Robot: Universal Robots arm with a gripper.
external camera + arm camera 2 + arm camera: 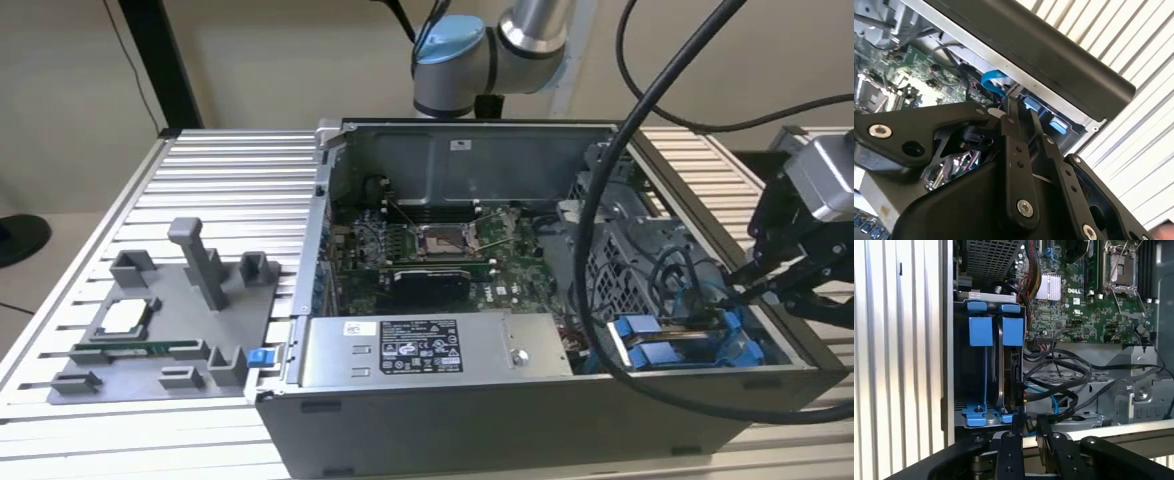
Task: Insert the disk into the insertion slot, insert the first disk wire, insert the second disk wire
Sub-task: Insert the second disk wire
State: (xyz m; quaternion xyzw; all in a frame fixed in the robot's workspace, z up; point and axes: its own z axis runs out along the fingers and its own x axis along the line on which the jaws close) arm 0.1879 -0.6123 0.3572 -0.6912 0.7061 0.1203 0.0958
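Black linkage of the claw (1029, 424) is seen closest in both wrist views, its tip (1021, 112) brought up against the end of the disk (1014, 372), where a blue cable (1051, 401) and several black cables (1074, 375) are gathered. The claw is apart, but whether it is clamped on anything cannot be told. In the exterior view the arm's silver and light-blue joint (461, 50) is placed at 12 o'clock behind the open computer case (534, 420). The wrist (817, 180) is held at 3 o'clock outside the case wall, and the claw (741, 292) is angled down towards 8 o'clock into the case. The disk (663, 352), clipped in its blue carrier, is seated in the insertion slot (989, 294) at the 5 o'clock corner of the case, just beside a second blue carrier (980, 331). A white printed label (420, 345) is carried on the grey power-supply box (521, 350) at 6 o'clock, and white lettering is printed on the green motherboard (1079, 315). A grey fixture tray (134, 340) is laid on the slatted desk (227, 170) at 9 o'clock, apart from the case.
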